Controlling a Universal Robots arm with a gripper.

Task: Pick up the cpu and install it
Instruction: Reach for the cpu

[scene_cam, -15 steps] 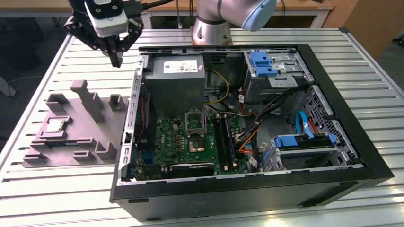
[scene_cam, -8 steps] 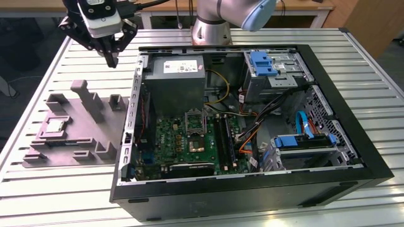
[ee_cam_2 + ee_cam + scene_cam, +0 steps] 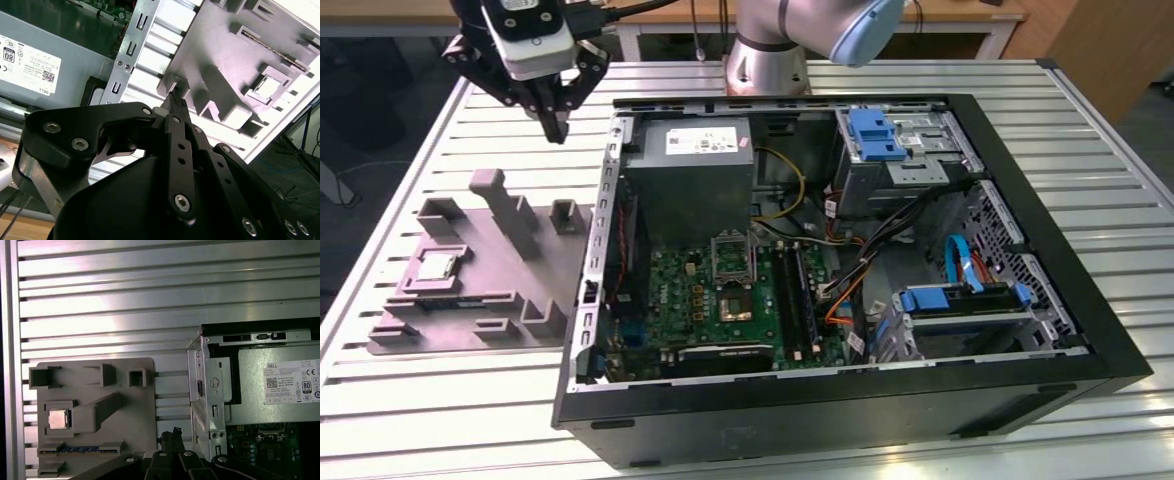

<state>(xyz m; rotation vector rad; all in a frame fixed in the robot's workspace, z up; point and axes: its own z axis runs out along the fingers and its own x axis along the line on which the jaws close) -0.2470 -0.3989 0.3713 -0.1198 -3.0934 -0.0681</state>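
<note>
A white label (image 3: 292, 381) with black print, a square code and round marks stands on the grey metal box (image 3: 250, 390). Its print runs in short lines.

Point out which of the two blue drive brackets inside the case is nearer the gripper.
The upper blue bracket in the exterior view, near the power supply; the lower blue bracket lies farther from the gripper.

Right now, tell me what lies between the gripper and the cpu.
In the exterior view, the gripper hangs over the table; between it and the cpu stand the upright posts of the grey block that holds the cpu.
</note>
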